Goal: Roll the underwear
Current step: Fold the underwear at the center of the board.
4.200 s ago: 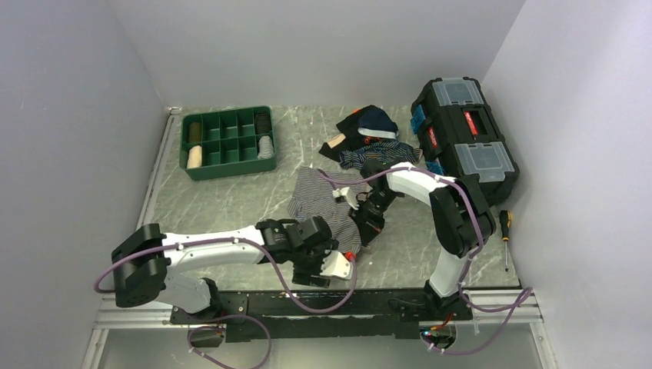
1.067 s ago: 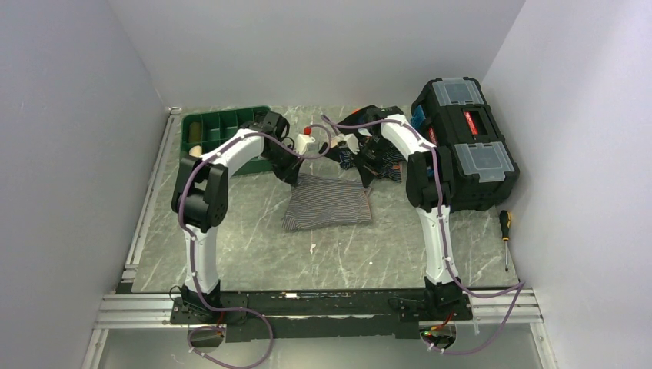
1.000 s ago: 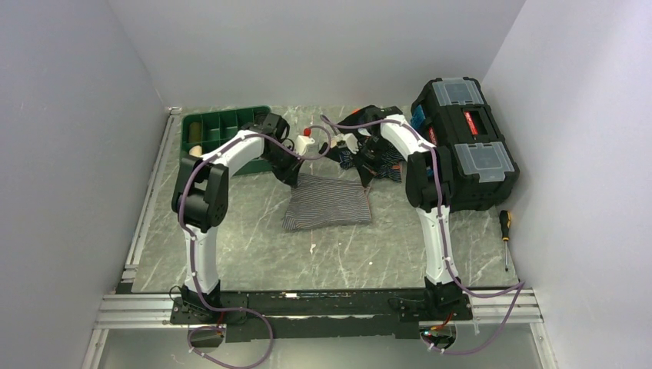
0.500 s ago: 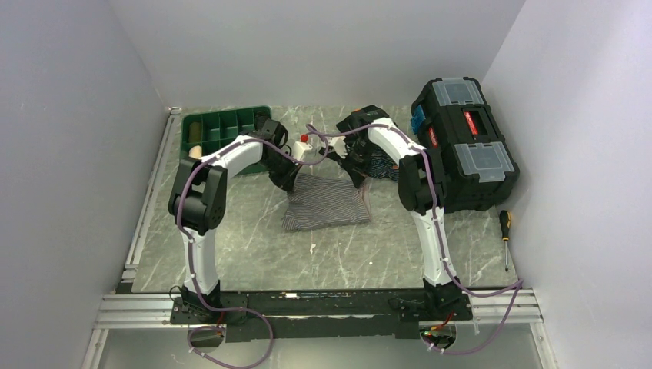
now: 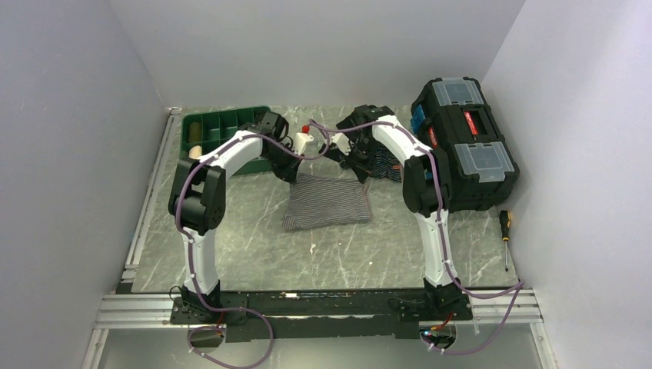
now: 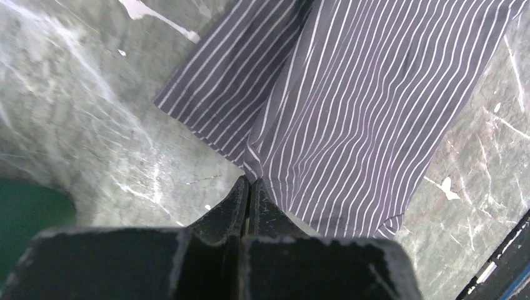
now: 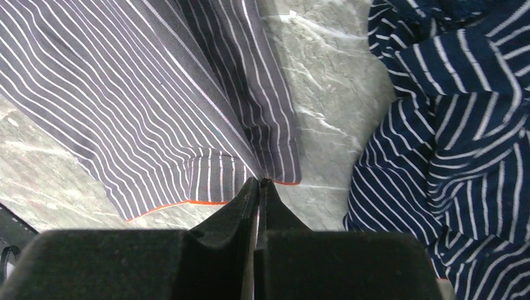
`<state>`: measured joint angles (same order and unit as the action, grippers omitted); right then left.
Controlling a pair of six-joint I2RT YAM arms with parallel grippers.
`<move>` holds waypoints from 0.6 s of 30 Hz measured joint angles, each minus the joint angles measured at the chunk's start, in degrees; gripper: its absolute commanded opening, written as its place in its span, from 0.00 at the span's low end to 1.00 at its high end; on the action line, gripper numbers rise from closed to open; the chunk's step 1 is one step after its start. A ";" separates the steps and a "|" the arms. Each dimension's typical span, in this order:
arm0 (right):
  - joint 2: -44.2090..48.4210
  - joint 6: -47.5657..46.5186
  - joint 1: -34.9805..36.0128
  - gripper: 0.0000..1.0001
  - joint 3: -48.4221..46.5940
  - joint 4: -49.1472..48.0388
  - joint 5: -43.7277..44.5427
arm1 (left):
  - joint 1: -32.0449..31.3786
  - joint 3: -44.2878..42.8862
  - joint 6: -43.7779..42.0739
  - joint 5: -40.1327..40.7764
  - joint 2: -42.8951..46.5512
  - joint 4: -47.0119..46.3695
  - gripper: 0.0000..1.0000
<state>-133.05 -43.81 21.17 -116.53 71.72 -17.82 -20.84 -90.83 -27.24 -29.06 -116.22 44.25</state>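
We pinch underwear [image 5: 327, 201] far corners, left gripper [image 6: 249, 182] and right gripper [image 7: 258, 181] clamped on cloth; next, likely lay far edge down and let go.

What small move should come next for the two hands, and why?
Probably lay the far edge down and open both grippers to let go of the corners. The left hand and right hand each pinch a far corner of the underwear, which is spread out.

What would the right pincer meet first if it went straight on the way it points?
The underwear: the right pincer seems shut on its orange-trimmed hem, with the table just behind.
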 measured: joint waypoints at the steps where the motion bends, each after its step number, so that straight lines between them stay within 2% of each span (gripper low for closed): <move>1: 0.44 -0.07 -0.04 0.05 0.00 -0.17 0.09 | 0.00 -0.59 0.00 0.00 0.02 -0.04 0.00; 9: 0.94 -0.11 -0.20 0.14 -0.02 -1.77 1.79 | 0.00 -2.23 0.15 0.50 -0.20 -0.20 0.00; 13: 0.94 -0.07 -0.24 0.24 0.02 -2.54 2.99 | -0.04 -2.43 0.24 0.87 -1.64 -0.59 0.04; 16: 0.94 0.11 -0.24 0.38 0.17 -3.87 3.93 | -0.04 -2.43 0.70 1.49 -3.06 -0.81 0.09; 18: 0.94 0.55 -0.24 0.41 0.48 -4.59 4.26 | -0.04 -2.43 1.03 1.99 -3.65 -0.87 0.13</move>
<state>-132.11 -43.27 20.93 -116.05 67.13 -13.56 -20.88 -93.25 -26.22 -27.07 -119.87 43.38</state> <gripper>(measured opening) 0.358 0.080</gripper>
